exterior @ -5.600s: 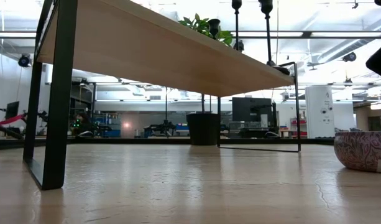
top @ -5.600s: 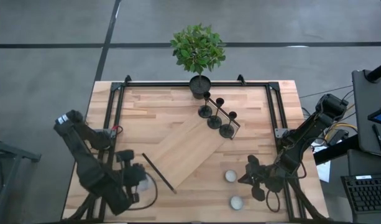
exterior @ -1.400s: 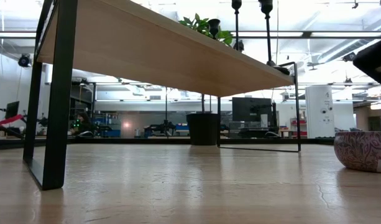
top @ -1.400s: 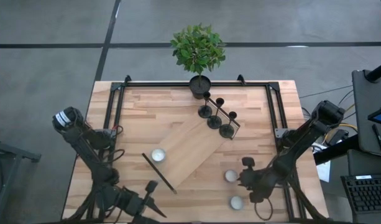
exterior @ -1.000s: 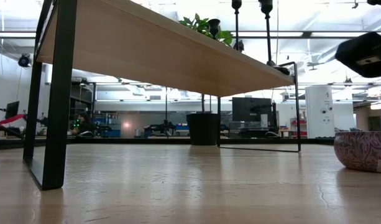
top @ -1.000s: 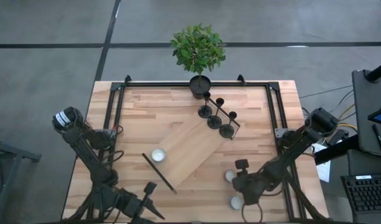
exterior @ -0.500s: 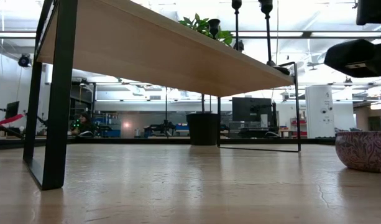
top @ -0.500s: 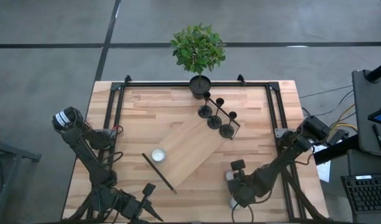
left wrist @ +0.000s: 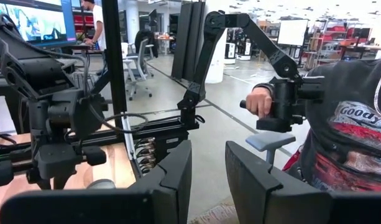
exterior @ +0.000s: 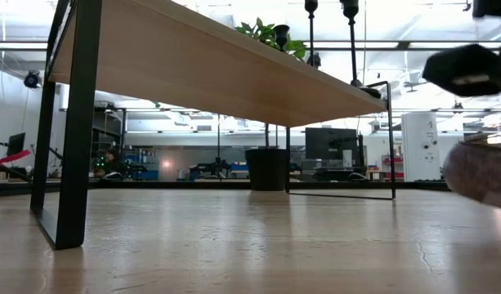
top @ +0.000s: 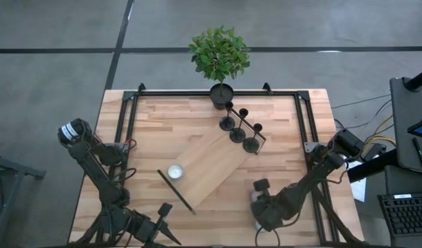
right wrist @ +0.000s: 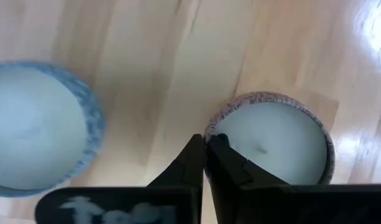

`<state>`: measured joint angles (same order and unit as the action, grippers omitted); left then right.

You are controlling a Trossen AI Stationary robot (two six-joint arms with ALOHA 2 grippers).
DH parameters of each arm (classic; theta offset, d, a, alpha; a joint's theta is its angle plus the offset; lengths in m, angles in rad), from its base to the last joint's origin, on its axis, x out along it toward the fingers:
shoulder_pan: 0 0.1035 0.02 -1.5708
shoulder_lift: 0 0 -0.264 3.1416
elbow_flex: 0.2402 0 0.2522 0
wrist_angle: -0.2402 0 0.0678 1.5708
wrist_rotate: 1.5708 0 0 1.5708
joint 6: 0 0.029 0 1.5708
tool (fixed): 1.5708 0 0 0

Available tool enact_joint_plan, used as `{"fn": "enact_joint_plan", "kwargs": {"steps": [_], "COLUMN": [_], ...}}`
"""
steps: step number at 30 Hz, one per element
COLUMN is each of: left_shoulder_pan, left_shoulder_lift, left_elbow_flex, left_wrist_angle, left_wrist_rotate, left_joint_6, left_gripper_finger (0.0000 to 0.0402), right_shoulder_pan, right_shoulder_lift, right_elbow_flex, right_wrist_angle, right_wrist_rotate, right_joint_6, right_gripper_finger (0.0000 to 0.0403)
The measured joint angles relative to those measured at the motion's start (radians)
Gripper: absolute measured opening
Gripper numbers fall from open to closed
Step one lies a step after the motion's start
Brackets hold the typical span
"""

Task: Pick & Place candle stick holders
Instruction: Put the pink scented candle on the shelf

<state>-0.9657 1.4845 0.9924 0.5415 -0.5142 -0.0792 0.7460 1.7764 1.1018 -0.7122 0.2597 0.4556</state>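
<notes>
Near the counter's (top: 155,131) front right corner, the right arm reaches low, its pincer (right wrist: 206,146) pinched shut on the rim of a patterned tealight candle (right wrist: 271,140). At the front left corner the left pincer (left wrist: 209,168) hangs part open, holding nothing. Three black candle stick holders (top: 239,129) stand in a row beside the potted plant (top: 219,58), well apart from both arms.

Bench (top: 162,131) of pale, smooth-planked wood on a matt black metal frame (top: 125,117); candle holders (top: 239,129) matt black; candle (right wrist: 271,146) wax smooth, faintly glossy.
</notes>
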Motion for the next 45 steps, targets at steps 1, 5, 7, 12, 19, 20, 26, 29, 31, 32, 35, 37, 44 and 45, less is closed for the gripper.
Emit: {"fn": "enact_joint_plan", "kwargs": {"steps": [1, 5, 7, 12, 19, 20, 26, 29, 31, 32, 35, 37, 44, 45], "left_shoulder_pan": [0.000, 0.000, 0.000, 0.000, 0.000, 0.000, 0.000, 0.000, 0.000, 0.000, 0.000, 0.000, 0.000, 0.001], "left_shoulder_lift": [0.000, 0.000, 0.000, 0.000, 0.000, 0.000, 0.000, 0.000, 0.000, 0.000, 0.001, 0.001, 0.001, 0.001], "left_elbow_flex": [0.000, 0.000, 0.000, 0.000, 0.000, 0.000, 0.000, -0.003, -0.010, -0.014, -0.018, -0.018, -0.018, -0.018], "left_wrist_angle": [0.000, -0.001, -0.003, -0.003, -0.004, -0.004, -0.004, -0.003, -0.003, -0.003, -0.002, 0.000, 0.002, 0.002], "left_wrist_rotate": [0.000, 0.000, 0.000, 0.000, 0.000, 0.000, 0.000, 0.000, -0.001, -0.001, -0.008, -0.011, -0.010, -0.010], "left_joint_6": [0.000, 0.000, 0.000, 0.008, 0.015, 0.016, 0.025, 0.025, 0.025, 0.024, 0.021, 0.021, 0.022, 0.022], "left_gripper_finger": [0.0094, 0.0094, 0.0094, 0.0094, 0.0094, 0.0094, 0.0094, 0.0094, 0.0094, 0.0094, 0.0094, 0.0094, 0.0094, 0.0094], "right_shoulder_pan": [0.000, -0.007, -0.013, -0.055, -0.174, -0.189, -0.289, -0.339, -0.371, -0.386, -0.416, -0.432, -0.463, -0.466], "right_shoulder_lift": [0.000, 0.000, 0.000, -0.001, -0.001, 0.000, 0.000, 0.000, 0.003, 0.007, 0.010, 0.011, 0.025, 0.032], "right_elbow_flex": [0.013, 0.087, 0.143, 0.300, 0.472, 0.489, 0.559, 0.574, 0.575, 0.575, 0.573, 0.573, 0.573, 0.573], "right_wrist_angle": [-0.005, -0.049, -0.078, -0.123, -0.161, -0.164, -0.166, -0.164, -0.164, -0.164, -0.168, -0.164, -0.153, -0.153], "right_wrist_rotate": [0.000, 0.001, 0.001, -0.004, -0.075, -0.086, -0.141, -0.157, -0.181, -0.185, -0.196, -0.216, -0.248, -0.253], "right_joint_6": [-0.008, -0.049, -0.083, -0.214, -0.361, -0.381, -0.428, -0.404, -0.388, -0.381, -0.357, -0.353, -0.323, -0.321], "right_gripper_finger": [0.0009, 0.0009, 0.0009, 0.0008, 0.0008, 0.0008, 0.0008, 0.0008, 0.0008, 0.0008, 0.0008, 0.0008, 0.0008, 0.0008]}}
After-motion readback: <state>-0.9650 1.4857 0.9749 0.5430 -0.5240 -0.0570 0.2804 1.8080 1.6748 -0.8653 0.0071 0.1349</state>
